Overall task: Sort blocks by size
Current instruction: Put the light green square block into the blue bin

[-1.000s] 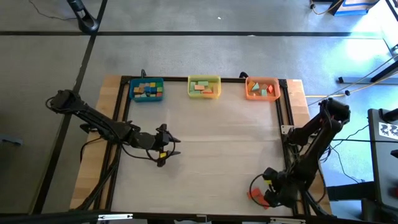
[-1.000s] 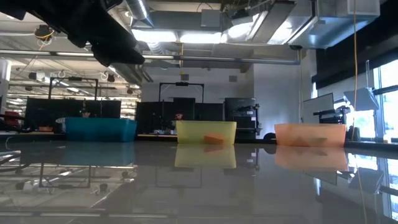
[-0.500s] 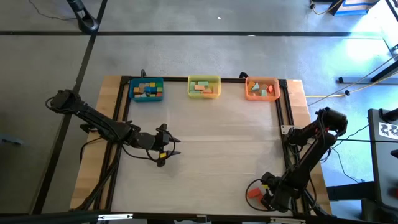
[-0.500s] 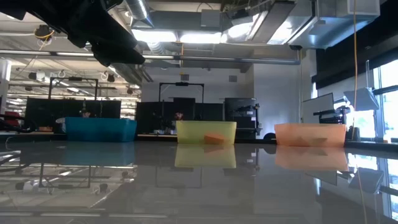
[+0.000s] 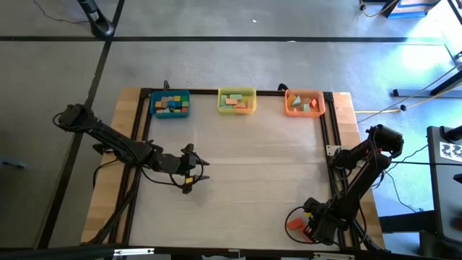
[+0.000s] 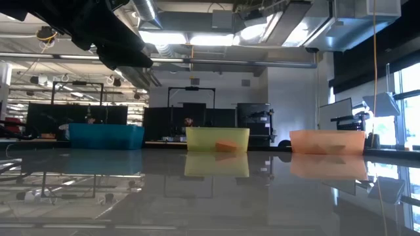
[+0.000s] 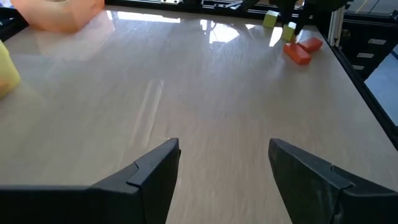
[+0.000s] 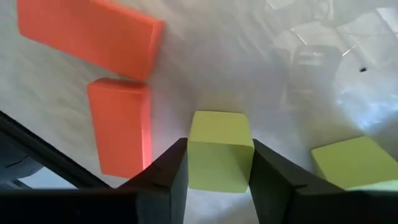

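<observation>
My right claw (image 8: pixel 217 163) pinches a yellow-green cube (image 8: pixel 219 149) beside two orange bricks (image 8: pixel 118 124), far from the orange bin (image 5: pixel 304 103). I'd confirm a centred grip, then lift straight. Left claw (image 7: pixel 221 168) hangs open, empty.

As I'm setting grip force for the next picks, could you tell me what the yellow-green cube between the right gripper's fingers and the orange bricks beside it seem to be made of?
Yellow-green cube: probably painted wood or matte plastic; flat even colour, crisp edges, no gloss.
Orange bricks: likely the same; solid colour, no visible grain.
Right gripper: its fingers stand on either side of the cube.
</observation>
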